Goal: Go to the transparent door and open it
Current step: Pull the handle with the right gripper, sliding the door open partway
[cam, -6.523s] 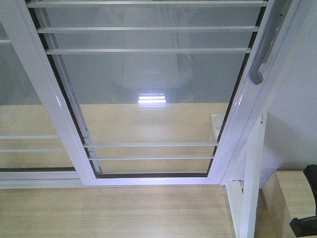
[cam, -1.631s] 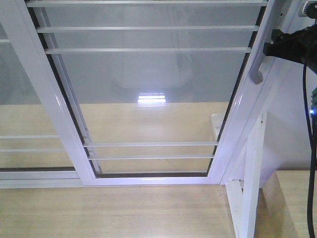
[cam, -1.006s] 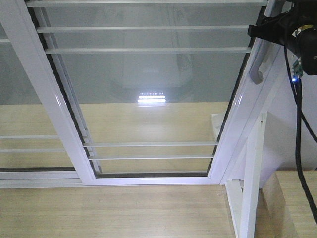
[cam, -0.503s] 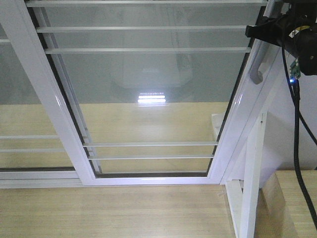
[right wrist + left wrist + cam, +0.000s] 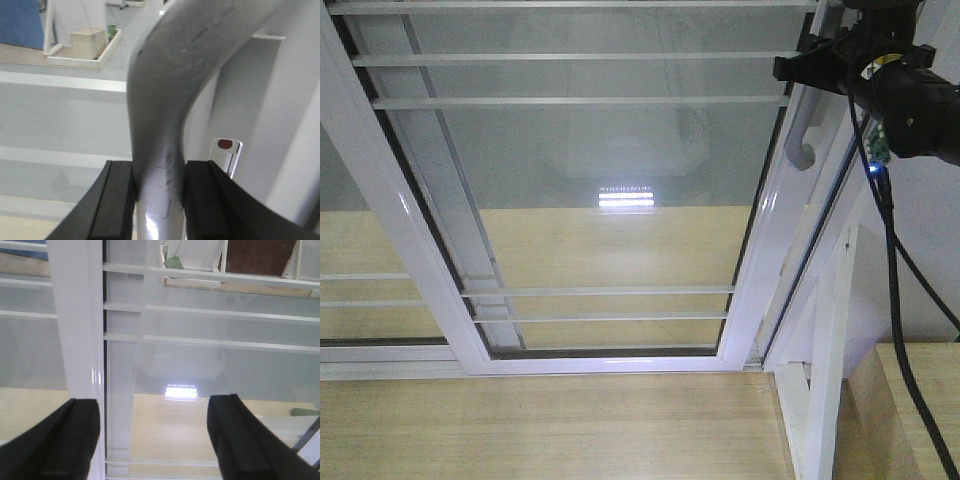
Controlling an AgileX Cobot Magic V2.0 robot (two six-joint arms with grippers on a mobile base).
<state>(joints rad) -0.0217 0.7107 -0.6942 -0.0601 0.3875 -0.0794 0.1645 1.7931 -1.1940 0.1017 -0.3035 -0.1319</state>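
Pads (image 5: 120,200) of the right gripper (image 5: 159,200) are pinched onto the handle (image 5: 165,100), one black pad on each side of the grey bar where it curves. The left gripper (image 5: 152,440) is spread wide and holds nothing. It faces the glass beside a white upright (image 5: 77,325).

The door (image 5: 610,180) fills the front view, with its handle on the right-hand frame, high up. Its left side overlaps the plain panel (image 5: 360,180).

By my reading, the approach and the grasp are done. A thin dark gap (image 5: 810,270) shows between the handle-side frame and the jamb (image 5: 835,330), so the opening looks barely begun and nearly the whole slide to the left remains.

The right arm comes in from the upper right, wrist level with the top of the handle, a black cable (image 5: 900,300) hanging below. The left arm is out of the front view.
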